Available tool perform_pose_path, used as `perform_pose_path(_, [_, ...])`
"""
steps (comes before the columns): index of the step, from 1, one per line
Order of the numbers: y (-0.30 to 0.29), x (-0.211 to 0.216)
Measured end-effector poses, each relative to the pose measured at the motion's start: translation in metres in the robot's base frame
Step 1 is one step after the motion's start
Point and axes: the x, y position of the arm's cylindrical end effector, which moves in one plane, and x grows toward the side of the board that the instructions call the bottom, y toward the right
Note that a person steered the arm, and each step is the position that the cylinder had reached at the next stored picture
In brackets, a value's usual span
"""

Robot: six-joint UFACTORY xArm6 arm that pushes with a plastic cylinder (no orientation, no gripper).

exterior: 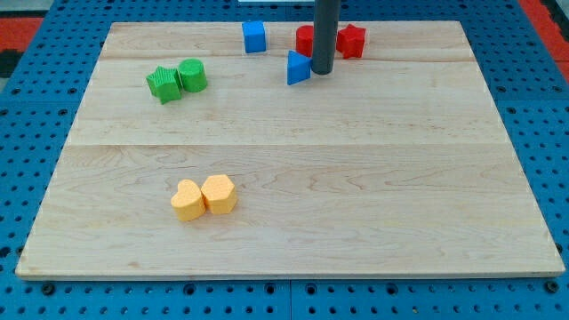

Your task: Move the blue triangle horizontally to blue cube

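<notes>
The blue triangle (pixel 298 68) lies near the view's top, just right of centre. The blue cube (pixel 254 36) sits up and to the left of it, close to the board's top edge. My tip (pixel 322 71) is at the end of the dark rod, right beside the blue triangle on its right side, touching or nearly touching it. The rod comes down from the view's top and partly hides a red block behind it.
A red round block (pixel 306 40) and a red star (pixel 352 41) sit behind the rod. A green star (pixel 163 84) and green cylinder (pixel 192 76) lie at the left. A yellow heart (pixel 187 200) and yellow block (pixel 219 194) lie at lower left. The wooden board (pixel 356 178) rests on a blue pegboard.
</notes>
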Motion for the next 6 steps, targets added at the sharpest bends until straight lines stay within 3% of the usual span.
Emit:
perform_pose_path(1, [-0.028, -0.003])
perform_pose_path(3, [-0.032, 0.013])
perform_pose_path(6, [-0.139, -0.013])
